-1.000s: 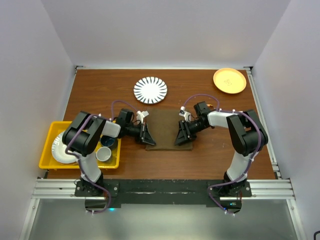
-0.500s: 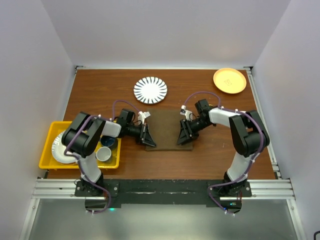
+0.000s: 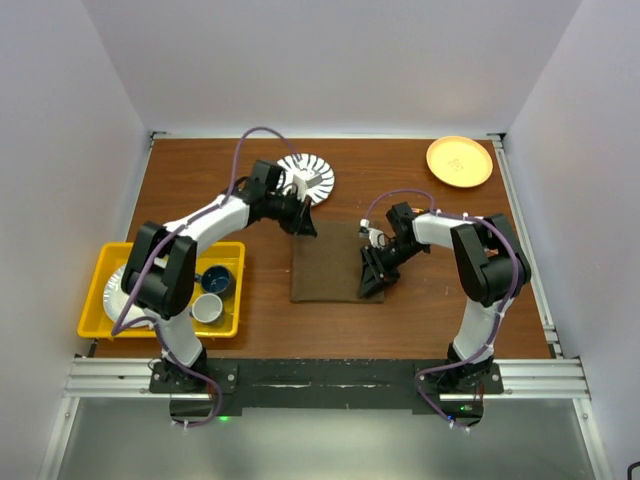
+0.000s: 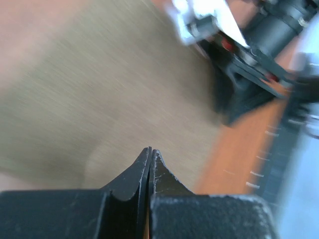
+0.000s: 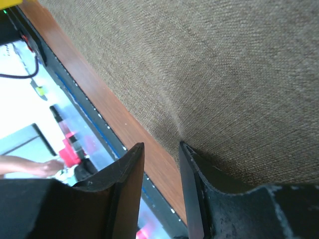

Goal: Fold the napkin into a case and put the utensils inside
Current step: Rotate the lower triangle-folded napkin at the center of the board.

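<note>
One napkin (image 3: pixel 335 262), one tightly closed left gripper (image 4: pixel 150 151), one right gripper (image 5: pixel 160 145) seemingly ajar.

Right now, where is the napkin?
In the top view, the napkin lies flat at the table's middle, the left gripper at its far-left corner, the right gripper at its right edge.

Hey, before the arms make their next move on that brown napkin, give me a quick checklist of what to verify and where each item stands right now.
1. Napkin lies flat: ok.
2. Left pincer gripping cloth at the napkin's far left corner: not ok; it is shut and no cloth shows between its tips.
3. Right pincer open at the napkin's near right edge: ok.
4. Striped plate clear of the napkin: ok.
5. Utensils located: cannot tell; none shows in any view.
</note>
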Robot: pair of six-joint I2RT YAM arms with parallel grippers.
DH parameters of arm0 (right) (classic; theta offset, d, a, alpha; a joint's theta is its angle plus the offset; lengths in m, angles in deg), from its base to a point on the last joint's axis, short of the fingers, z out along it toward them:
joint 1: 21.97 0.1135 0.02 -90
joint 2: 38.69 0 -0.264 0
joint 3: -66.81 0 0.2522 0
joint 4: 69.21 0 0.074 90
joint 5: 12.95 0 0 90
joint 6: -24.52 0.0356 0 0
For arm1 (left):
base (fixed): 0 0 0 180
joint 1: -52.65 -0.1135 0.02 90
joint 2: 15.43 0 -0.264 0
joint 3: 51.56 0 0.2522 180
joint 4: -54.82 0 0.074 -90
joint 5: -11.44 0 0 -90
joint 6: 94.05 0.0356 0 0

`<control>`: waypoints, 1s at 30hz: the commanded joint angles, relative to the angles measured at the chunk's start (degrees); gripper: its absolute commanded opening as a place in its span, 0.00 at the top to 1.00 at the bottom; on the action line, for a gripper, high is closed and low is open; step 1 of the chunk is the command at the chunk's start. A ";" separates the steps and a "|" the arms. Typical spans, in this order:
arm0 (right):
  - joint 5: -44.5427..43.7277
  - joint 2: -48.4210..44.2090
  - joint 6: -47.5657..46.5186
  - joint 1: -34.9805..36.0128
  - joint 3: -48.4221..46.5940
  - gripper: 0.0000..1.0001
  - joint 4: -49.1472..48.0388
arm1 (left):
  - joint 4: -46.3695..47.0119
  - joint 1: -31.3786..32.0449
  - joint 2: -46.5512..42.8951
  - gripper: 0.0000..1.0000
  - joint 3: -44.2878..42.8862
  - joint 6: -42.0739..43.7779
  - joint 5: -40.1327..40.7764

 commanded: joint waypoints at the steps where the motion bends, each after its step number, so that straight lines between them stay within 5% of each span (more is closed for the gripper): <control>1: -5.67 1.85 -1.38 -0.52 -4.72 0.61 3.04 | -12.59 0.93 4.67 1.00 -9.39 20.96 17.12; 9: -16.04 3.16 -3.92 -0.88 -11.75 0.60 6.38 | -15.14 6.54 9.34 1.00 -7.38 28.73 27.26; 15: -23.34 6.94 -8.06 -0.96 -18.52 0.58 6.21 | -18.04 11.02 5.57 1.00 -0.28 24.35 23.69; 23: -19.05 14.77 -12.63 -0.87 -29.77 0.55 6.91 | -18.22 21.92 -0.24 1.00 3.62 17.05 13.31; 30: -10.78 7.58 -16.75 -0.96 -36.11 0.48 14.20 | -17.08 17.12 -3.84 0.94 -1.75 17.04 10.93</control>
